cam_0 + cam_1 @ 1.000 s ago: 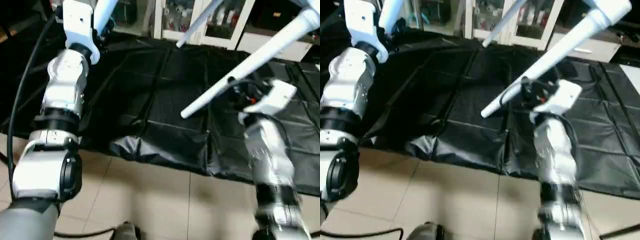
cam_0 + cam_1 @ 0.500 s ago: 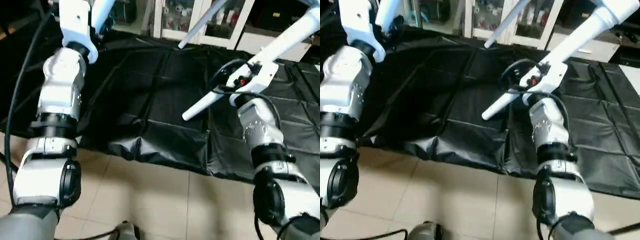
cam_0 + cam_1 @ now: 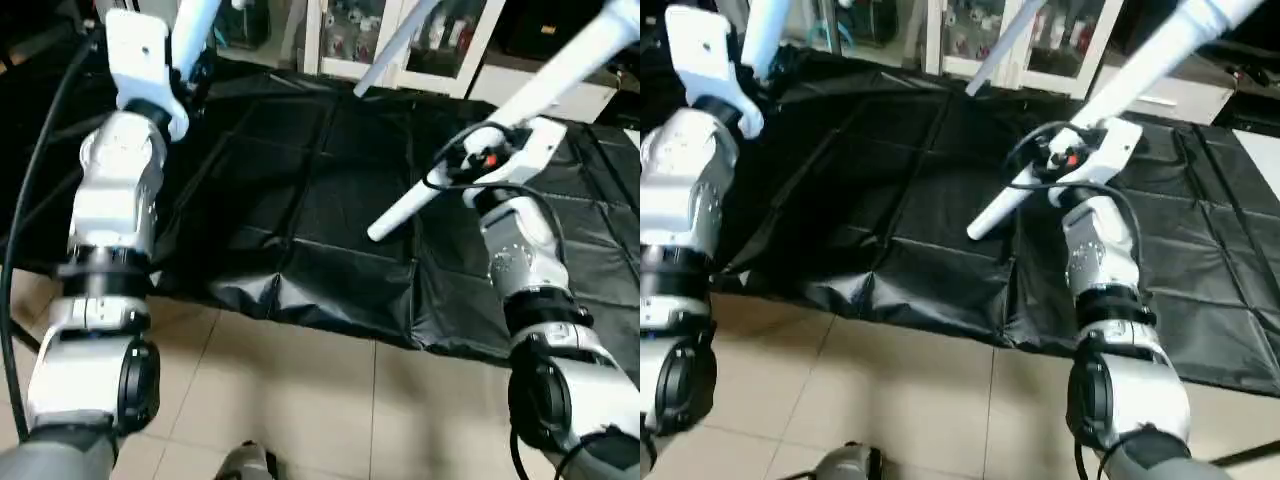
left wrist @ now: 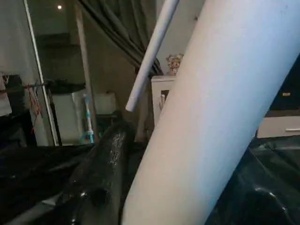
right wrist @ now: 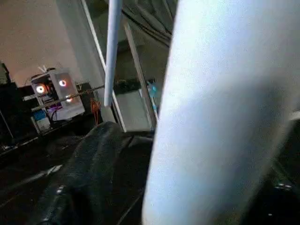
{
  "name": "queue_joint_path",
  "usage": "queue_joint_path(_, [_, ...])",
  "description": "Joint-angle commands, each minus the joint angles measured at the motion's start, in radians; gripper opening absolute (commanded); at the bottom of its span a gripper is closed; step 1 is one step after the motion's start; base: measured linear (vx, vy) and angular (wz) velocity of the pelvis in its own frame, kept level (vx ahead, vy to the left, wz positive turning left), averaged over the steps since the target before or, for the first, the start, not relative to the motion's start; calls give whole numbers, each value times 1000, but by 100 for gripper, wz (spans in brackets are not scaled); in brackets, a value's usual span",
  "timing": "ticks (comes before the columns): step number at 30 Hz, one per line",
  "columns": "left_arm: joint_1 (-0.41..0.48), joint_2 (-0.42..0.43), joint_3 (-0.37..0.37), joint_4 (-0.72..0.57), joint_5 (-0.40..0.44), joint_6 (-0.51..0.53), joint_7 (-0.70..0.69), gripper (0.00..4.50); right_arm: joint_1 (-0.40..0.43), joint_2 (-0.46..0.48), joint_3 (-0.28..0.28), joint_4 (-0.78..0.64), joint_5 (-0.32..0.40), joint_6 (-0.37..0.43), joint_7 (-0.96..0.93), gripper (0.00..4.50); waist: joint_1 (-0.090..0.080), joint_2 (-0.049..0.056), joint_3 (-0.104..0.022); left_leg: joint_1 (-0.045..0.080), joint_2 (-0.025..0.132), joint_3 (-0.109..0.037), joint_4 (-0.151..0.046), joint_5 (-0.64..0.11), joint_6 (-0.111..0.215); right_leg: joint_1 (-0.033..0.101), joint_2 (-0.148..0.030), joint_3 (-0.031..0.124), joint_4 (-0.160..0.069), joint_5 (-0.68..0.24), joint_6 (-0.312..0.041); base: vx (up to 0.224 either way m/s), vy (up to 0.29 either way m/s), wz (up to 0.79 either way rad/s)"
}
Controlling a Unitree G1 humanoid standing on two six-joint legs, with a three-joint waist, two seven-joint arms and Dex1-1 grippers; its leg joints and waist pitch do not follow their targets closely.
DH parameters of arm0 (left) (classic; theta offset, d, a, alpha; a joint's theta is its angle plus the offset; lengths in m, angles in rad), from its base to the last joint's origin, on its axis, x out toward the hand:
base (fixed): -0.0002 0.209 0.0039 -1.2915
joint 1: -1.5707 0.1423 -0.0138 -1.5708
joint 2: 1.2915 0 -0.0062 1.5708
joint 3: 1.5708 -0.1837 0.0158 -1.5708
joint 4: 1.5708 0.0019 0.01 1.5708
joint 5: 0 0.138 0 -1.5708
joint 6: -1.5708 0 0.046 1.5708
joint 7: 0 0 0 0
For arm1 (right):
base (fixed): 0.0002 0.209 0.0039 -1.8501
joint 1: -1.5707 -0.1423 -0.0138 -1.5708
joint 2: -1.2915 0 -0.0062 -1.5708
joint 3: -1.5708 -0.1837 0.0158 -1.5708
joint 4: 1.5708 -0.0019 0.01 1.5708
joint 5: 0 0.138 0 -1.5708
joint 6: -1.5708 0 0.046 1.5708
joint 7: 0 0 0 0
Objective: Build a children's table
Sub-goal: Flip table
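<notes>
While both my arms were raised over the black mat, the scene stood like this:

Left claw (image 4: 140,201): closed on a white tube leg (image 4: 220,103), one black finger (image 4: 96,183) lying along the tube's side in my left wrist view.

Left leg: it rose steeply from my left wrist housing (image 3: 140,60) and ran out of the head views at the top.

Right claw (image 5: 140,197): gripping another white tube leg (image 3: 480,140), a black finger (image 5: 77,187) pressed beside the tube in my right wrist view.

Right leg: it slanted through the air, its free end (image 3: 375,232) hanging low over the mat and its other end leaving the picture at the upper right, passing just behind my right wrist housing (image 3: 510,160).

Third leg (image 3: 395,45): a thinner-looking white tube slanted across the background above the mat; I could not tell what it was attached to.

Tabletop: not visible to me in any view.

Black mat (image 3: 330,210): spread over the work table, creased and crumpled at its near edge.

Cabinet (image 3: 400,40): white-framed with glass doors, standing beyond the mat.
</notes>
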Motion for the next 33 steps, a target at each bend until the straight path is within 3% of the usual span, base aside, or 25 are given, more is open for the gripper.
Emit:
queue_joint_path(1, [-12, -10, 58, -70, -69, -2, 38, 219, 11, -5, 8, -67, -4, -4, 6, 290, -7, -6, -109, 58, 52, -22, -53, -65, 47, 43, -55, 24, -39, 120, -247, 0, 0, 0])
queue_joint_path(8, [27, -19, 59, -106, -71, 6, 45, 210, 71, 11, 42, -201, -26, 5, -13, 241, -19, -10, -106, 61, 52, -23, -58, -79, 34, 39, -53, 24, -42, 104, -236, 0, 0, 0])
queue_joint_path(14, [104, -40, 56, -140, -80, -3, 34, 195, 190, 43, 97, -395, -40, 57, -45, 182, -24, -17, -104, 62, 54, -23, -62, -99, 22, 39, -54, 26, -47, 77, -217, 0, 0, 0])
queue_joint_path(17, [146, -49, 47, -161, -76, 0, 28, 190, 242, 54, 112, -470, -40, 87, -62, 173, -27, -16, -101, 65, 56, -26, -68, -139, 7, 37, -55, 27, -54, 26, -202, 0, 0, 0])
queue_joint_path(20, [206, -63, 30, -185, -77, -9, 16, 180, 311, 68, 123, -543, -45, 119, -90, 136, -31, -18, -95, 68, 59, -27, -80, -217, -30, 30, -54, 28, -64, -52, -177, 0, 0, 0])
queue_joint_path(24, [262, -77, 12, -207, -77, -20, -14, 160, 367, 74, 129, -610, -50, 149, -125, 106, -33, -20, -96, 72, 59, -30, -87, -270, -75, 27, -54, 29, -68, -80, -147, 0, 0, 0])
queue_joint_path(27, [312, -95, 0, -231, -86, -24, -40, 154, 412, 80, 134, -667, -53, 176, -152, 87, -37, -30, -93, 74, 58, -30, -89, -313, -89, 24, -56, 30, -75, -115, -128, 0, 0, 0])
queue_joint_path(33, [368, -94, -22, -270, -94, -22, -63, 152, 467, 81, 142, -733, -49, 210, -178, 32, -39, -34, -91, 70, 57, -31, -90, -321, -89, 22, -57, 32, -79, -137, -109, 0, 0, 0])
